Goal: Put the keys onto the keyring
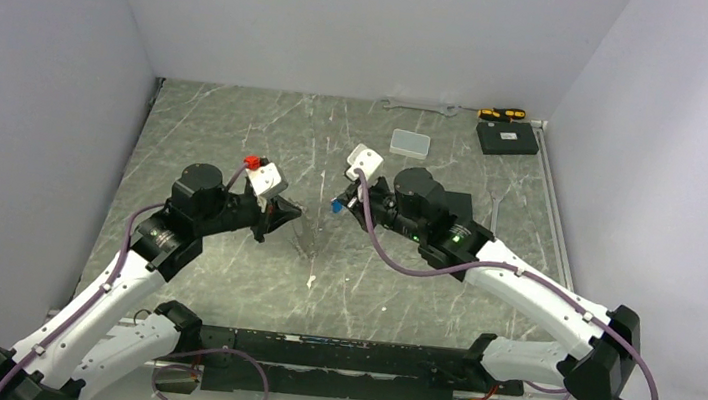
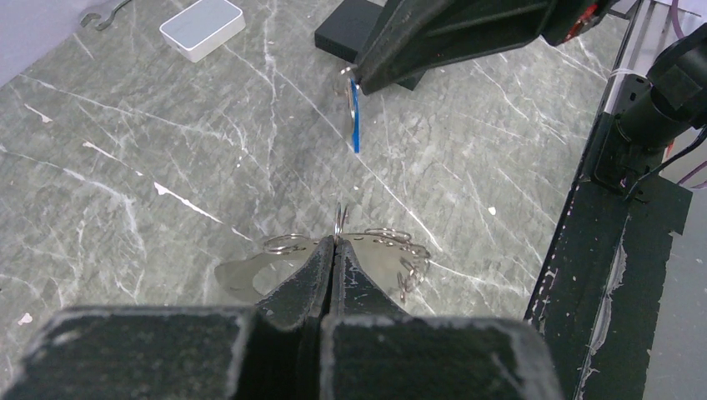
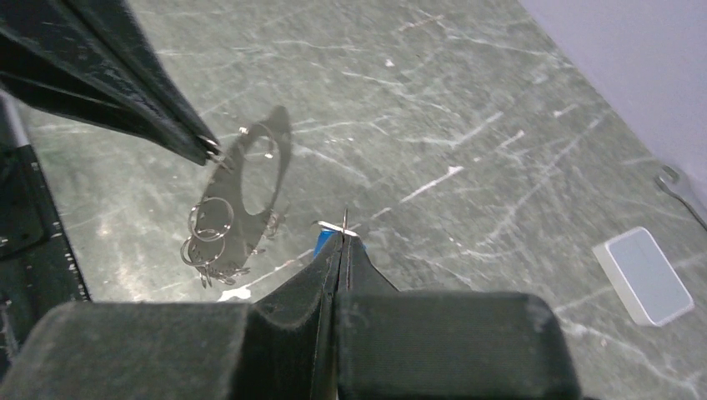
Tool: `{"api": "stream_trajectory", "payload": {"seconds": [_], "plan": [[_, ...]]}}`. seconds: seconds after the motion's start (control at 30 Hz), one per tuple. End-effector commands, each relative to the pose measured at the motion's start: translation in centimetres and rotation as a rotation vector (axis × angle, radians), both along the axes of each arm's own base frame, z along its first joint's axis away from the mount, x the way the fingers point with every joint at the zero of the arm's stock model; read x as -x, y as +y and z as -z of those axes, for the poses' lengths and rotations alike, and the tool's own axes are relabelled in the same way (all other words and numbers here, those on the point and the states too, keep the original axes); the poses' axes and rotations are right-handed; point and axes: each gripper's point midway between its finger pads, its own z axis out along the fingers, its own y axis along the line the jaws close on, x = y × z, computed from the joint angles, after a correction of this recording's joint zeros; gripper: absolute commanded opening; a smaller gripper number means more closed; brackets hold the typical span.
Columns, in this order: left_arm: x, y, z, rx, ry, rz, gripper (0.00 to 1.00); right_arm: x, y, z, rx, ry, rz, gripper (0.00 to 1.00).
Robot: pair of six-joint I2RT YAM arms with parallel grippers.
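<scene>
keyring (image 2: 339,218) likely light, stiff, slippery; pinched at top edge by left gripper (image 2: 336,240), 9 o'clock from blue key (image 2: 356,125) clamped in right gripper (image 3: 342,235).

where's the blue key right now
In the left wrist view, the blue key hangs pinched in the right tool, above the table, just beyond the keyring.
</scene>
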Motion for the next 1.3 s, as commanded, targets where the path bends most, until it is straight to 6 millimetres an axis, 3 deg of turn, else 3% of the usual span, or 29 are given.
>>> {"api": "stream_trajectory", "payload": {"seconds": [0.0,0.17,0.47,0.57,1.27], "plan": [[0.0,-0.5,-2.9,0.041,-0.089,0.034,0.0,1.5,2.0,-1.8,-0.093,-0.01,-0.129,0.0],[0.2,-0.8,-3.0,0.053,-0.075,0.051,0.0,2.9,3.5,-2.7,-0.163,0.011,-0.227,0.0],[-0.1,-0.6,-2.9,0.047,-0.06,0.029,0.0,4.6,4.6,-1.8,-0.165,0.068,-0.33,0.0],[-0.3,-0.5,-2.8,0.046,-0.055,0.018,0.0,4.6,4.7,-2.4,-0.188,0.049,-0.34,0.0],[-0.2,-0.6,-3.0,0.051,-0.048,0.026,0.0,3.6,5.5,-1.5,-0.188,0.076,-0.31,0.0]]}}
